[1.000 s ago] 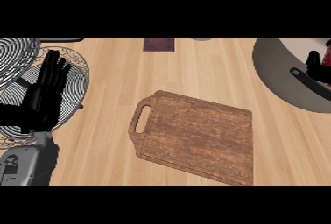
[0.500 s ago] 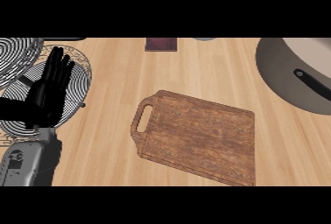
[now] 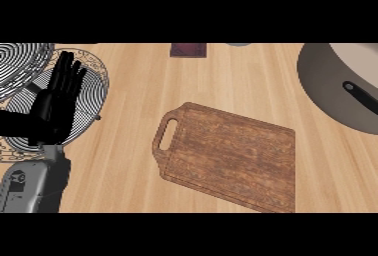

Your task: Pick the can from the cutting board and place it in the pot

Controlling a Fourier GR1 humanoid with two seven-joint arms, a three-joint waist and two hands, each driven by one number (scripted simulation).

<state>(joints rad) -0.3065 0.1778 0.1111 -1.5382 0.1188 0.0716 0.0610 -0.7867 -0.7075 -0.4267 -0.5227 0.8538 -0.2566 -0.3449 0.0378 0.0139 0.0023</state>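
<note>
From where you look down, the wooden cutting board (image 3: 229,160) lies at the middle of the light wood counter (image 3: 244,80), turned at a slant with its slotted handle toward the left, and its top face is bare: you cannot see the can on it or anywhere else in the head view, so you cannot tell where the can sits. The pot (image 3: 336,85) shows at the upper right, cut off by the view's right edge; you see its grey wall and a paler inner area, with a black handle-like piece (image 3: 362,97) lying across it. The pot stands only a little apart from the board. Your left hand (image 3: 57,100) is at the left edge on its grey forearm (image 3: 33,187), fingers straight and pointing up, spread a little, holding nothing; it is resting there. It hangs in front of a round wire rack (image 3: 92,85), whose rings and spokes show behind the fingers and to both sides. Your right hand shows nowhere in the view. At the top edge, a small dark reddish-brown rectangular thing (image 3: 189,49) sits on the counter, and just right of it a pale grey curved thing (image 3: 238,44) peeks in, too little of it showing to say what it is
</note>
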